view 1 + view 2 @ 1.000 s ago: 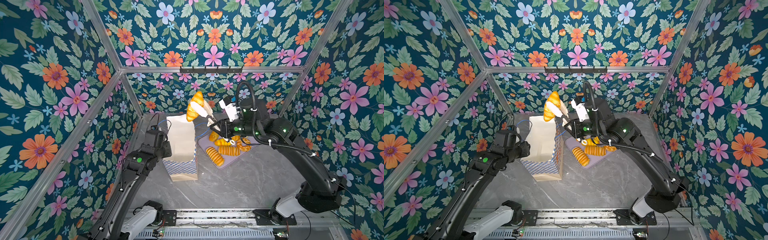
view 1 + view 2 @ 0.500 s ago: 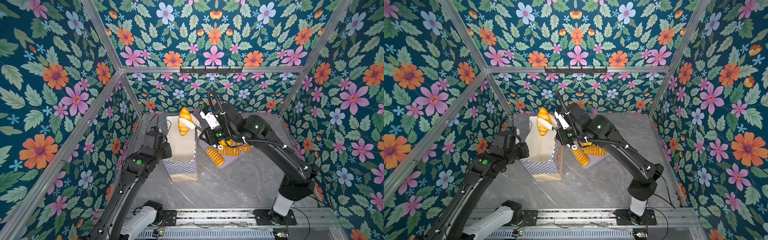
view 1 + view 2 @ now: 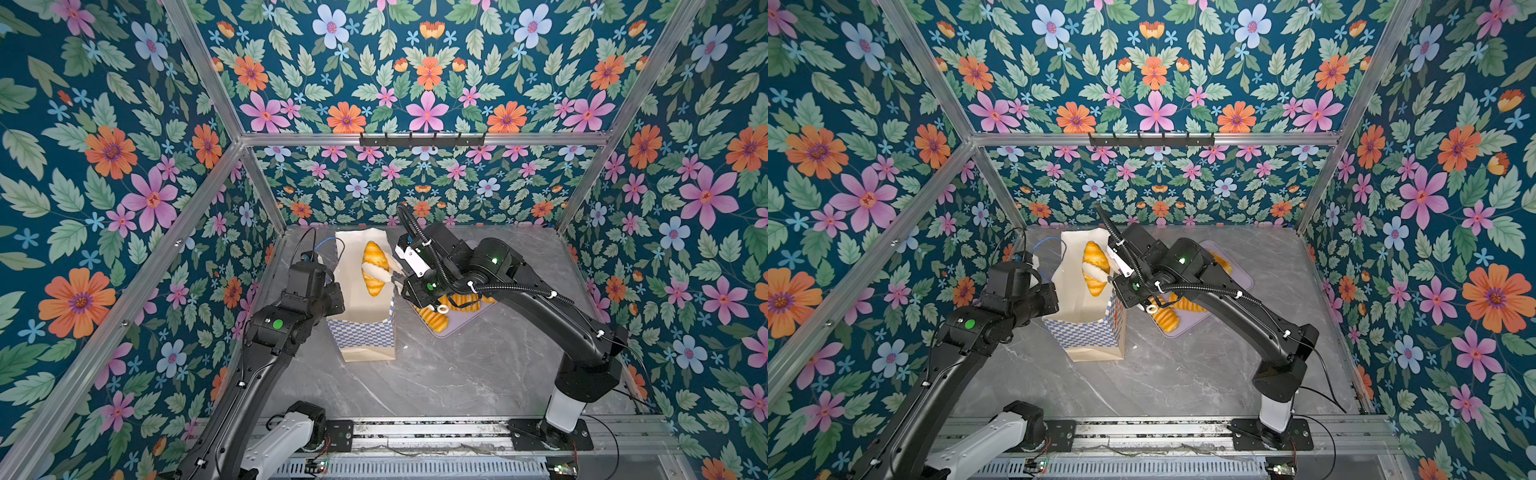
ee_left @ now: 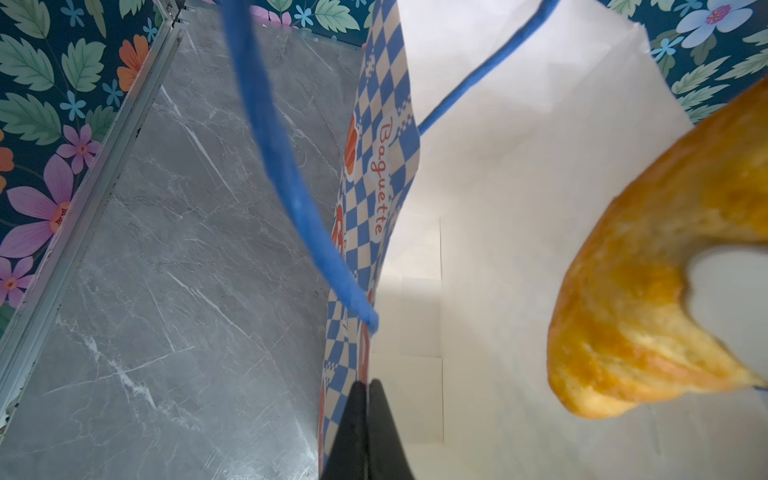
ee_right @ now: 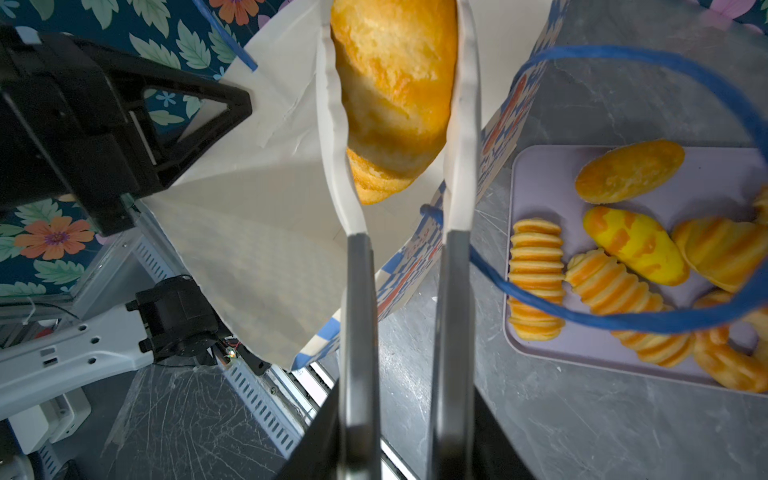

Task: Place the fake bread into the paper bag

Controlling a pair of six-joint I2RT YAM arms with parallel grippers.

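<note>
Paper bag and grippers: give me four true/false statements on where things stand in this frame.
1. The left gripper is shut on the wall of the paper bag. True.
2. The right gripper is empty. False: it holds a croissant at the bag's open mouth.
3. The paper bag lies flat on its side. False: it stands upright on the table.
4. Several bread pieces lie on the lavender tray beside the bag. True.

- We see a cream paper bag (image 3: 361,336) with a blue-and-white checkered band and blue handles (image 4: 266,124).
- The croissant (image 3: 374,268) we see is glossy golden-yellow.
- The rolls (image 5: 536,278) are striped orange and yellow; their tray (image 5: 548,174) is lavender.
- We see a grey, white-veined table (image 3: 457,374) and teal floral walls (image 3: 415,83).
</note>
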